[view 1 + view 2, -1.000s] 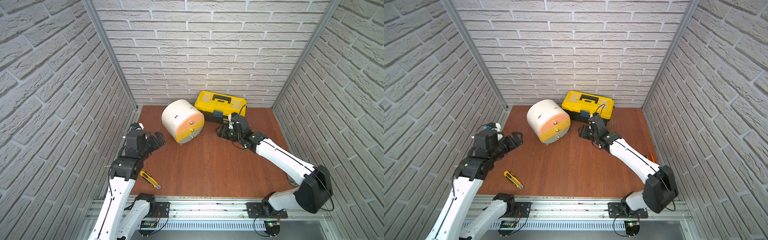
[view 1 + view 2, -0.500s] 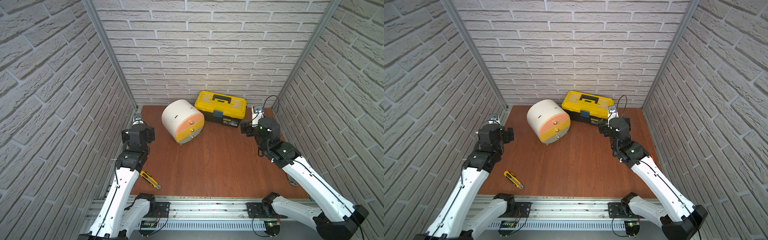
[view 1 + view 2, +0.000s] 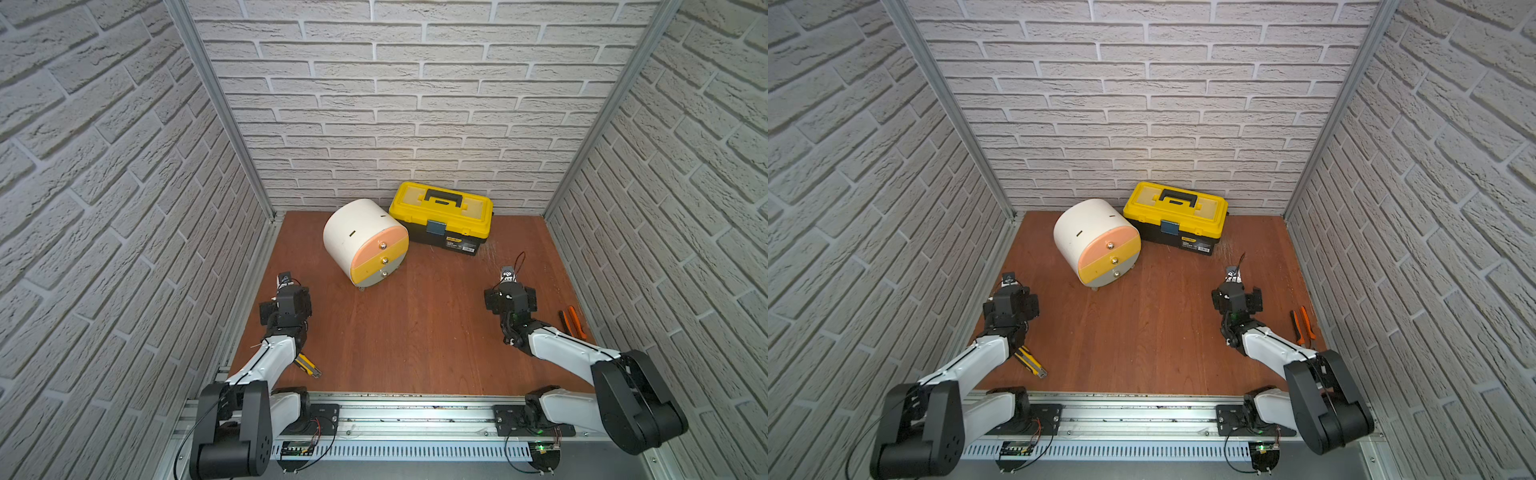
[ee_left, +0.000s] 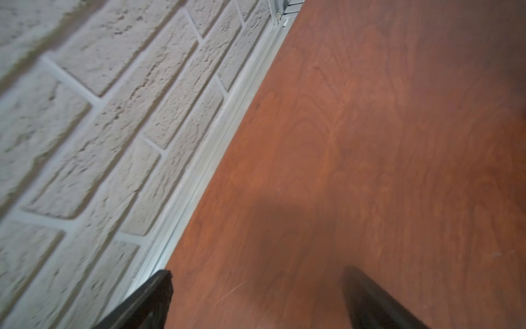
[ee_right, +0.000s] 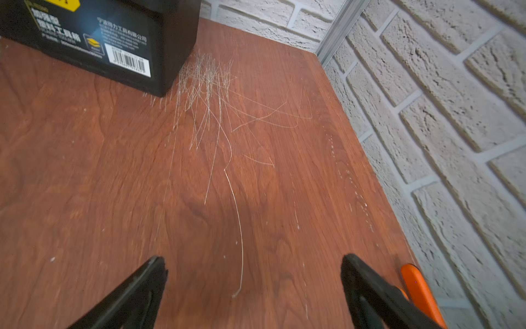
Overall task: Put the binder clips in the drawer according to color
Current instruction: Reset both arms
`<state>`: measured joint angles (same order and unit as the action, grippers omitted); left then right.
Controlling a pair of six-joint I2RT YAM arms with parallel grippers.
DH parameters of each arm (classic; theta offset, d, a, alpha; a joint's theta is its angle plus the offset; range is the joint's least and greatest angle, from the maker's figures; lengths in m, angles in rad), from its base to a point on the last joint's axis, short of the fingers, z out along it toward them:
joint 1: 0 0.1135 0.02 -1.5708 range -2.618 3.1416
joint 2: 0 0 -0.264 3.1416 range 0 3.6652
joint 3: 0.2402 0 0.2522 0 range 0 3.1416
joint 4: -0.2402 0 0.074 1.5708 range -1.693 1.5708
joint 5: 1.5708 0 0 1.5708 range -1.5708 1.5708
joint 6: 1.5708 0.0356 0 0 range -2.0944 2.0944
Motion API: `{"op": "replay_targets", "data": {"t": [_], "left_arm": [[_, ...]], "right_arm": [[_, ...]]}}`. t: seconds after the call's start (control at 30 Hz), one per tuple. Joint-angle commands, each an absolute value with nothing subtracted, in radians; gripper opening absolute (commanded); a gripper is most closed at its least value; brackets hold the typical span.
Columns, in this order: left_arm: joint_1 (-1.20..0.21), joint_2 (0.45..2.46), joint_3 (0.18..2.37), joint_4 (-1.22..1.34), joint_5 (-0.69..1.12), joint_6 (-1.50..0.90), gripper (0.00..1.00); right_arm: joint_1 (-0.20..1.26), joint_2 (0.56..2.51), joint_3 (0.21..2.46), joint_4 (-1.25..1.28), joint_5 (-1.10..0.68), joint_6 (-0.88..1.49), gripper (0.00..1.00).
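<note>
While no binder clips are showing in any view, the drawer is sitting near the back wall with its peach, yellow and grey fronts all shut. Its contents are hidden, and the clips are presumably inside. The toolbox just beside it is lying closed too. Both the left gripper and the right gripper are hovering over the table, fingers wide apart, gripping nothing. Judgement: this is a parking step, so the arms should be keeping clear of the utility knife and the pliers.

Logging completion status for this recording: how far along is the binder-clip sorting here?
Looks done: no binder clips lie on the table in any view, and all three fronts of the drawer are shut, so the sorting inside cannot be checked. In hand: nothing; left gripper and right gripper are open and empty. Left: nothing visible.
</note>
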<state>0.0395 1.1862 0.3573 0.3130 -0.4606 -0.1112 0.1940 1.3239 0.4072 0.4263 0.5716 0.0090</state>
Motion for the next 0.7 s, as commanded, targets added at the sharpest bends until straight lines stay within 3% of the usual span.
{"op": "replay_targets", "data": {"t": [0.0, 0.13, 0.23, 0.5, 0.63, 0.67], "left_arm": [[0.050, 1.331, 0.355, 0.712, -0.372, -0.128, 0.97], [0.050, 1.464, 0.390, 0.810, -0.359, -0.104, 0.98], [0.042, 1.495, 0.441, 0.733, -0.313, -0.079, 0.98], [0.039, 1.514, 0.458, 0.726, -0.238, -0.047, 0.98], [0.046, 1.569, 0.371, 0.951, -0.229, -0.034, 0.98], [0.044, 1.541, 0.388, 0.860, -0.224, -0.056, 0.98]], "right_arm": [[0.144, 1.368, 0.404, 0.700, 0.537, 0.010, 0.99], [0.083, 1.481, 0.378, 0.872, 0.412, 0.008, 0.99], [0.044, 1.484, 0.429, 0.752, 0.323, 0.031, 0.99], [0.039, 1.493, 0.424, 0.773, 0.316, 0.031, 0.99], [0.040, 1.491, 0.422, 0.775, 0.315, 0.032, 0.99], [0.040, 1.491, 0.421, 0.777, 0.314, 0.032, 0.99]]}}
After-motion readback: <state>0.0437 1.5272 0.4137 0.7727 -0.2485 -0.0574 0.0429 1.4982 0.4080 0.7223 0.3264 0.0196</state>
